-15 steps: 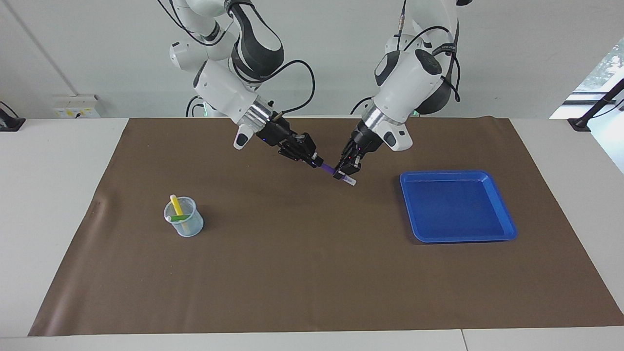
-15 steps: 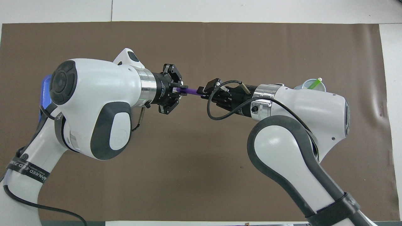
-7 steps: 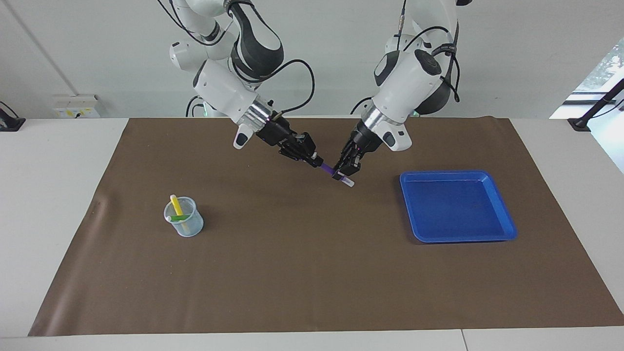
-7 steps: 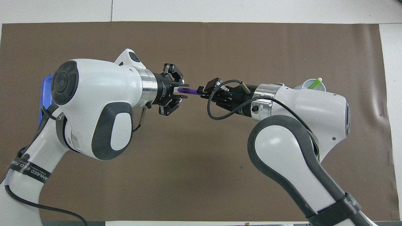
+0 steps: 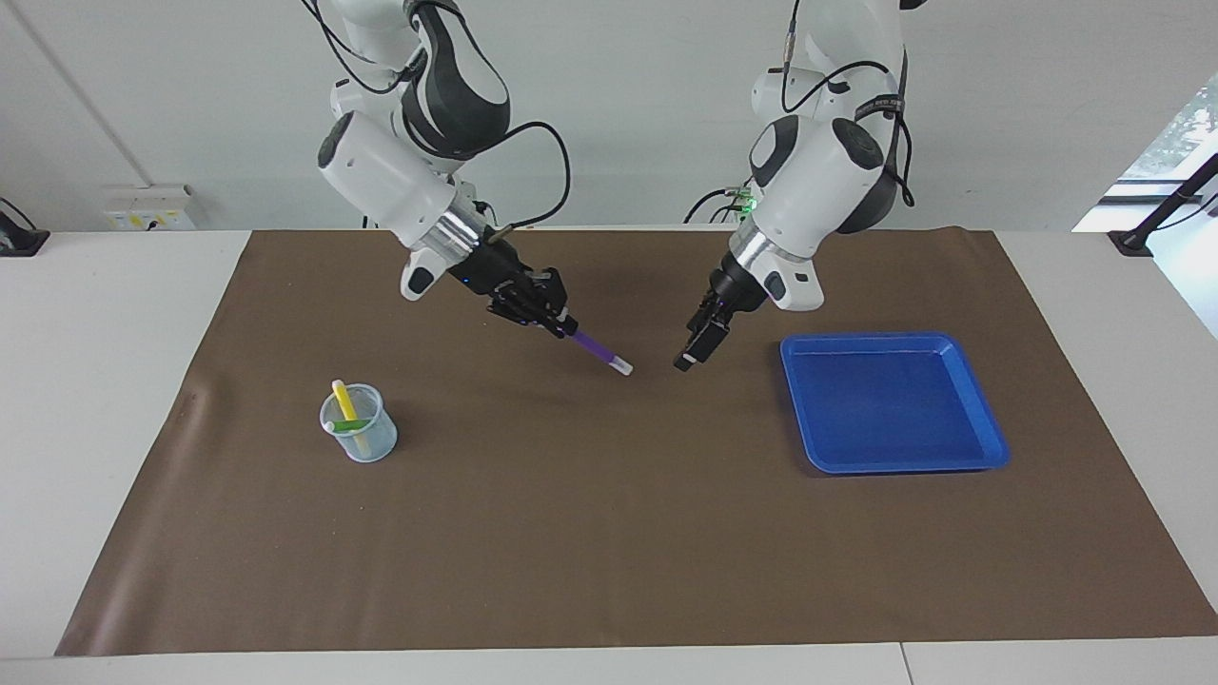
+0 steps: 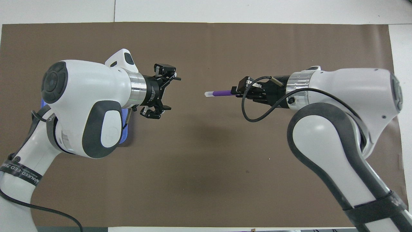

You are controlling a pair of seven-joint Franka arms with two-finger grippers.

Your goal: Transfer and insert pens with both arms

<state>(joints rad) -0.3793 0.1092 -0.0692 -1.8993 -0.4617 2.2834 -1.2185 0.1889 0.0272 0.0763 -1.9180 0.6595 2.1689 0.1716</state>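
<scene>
Since a second ago the two claws have drawn apart, and the purple pen has gone with the right claw, clamped at its coloured end with the pale tip slanting down over the middle of the brown mat. Freed of it, the left claw hangs spread open over the mat beside the blue tray. Both arms angle downward toward each other. Yellow pen and green pen stand in the clear cup toward the right arm's end of the tabletop.
</scene>
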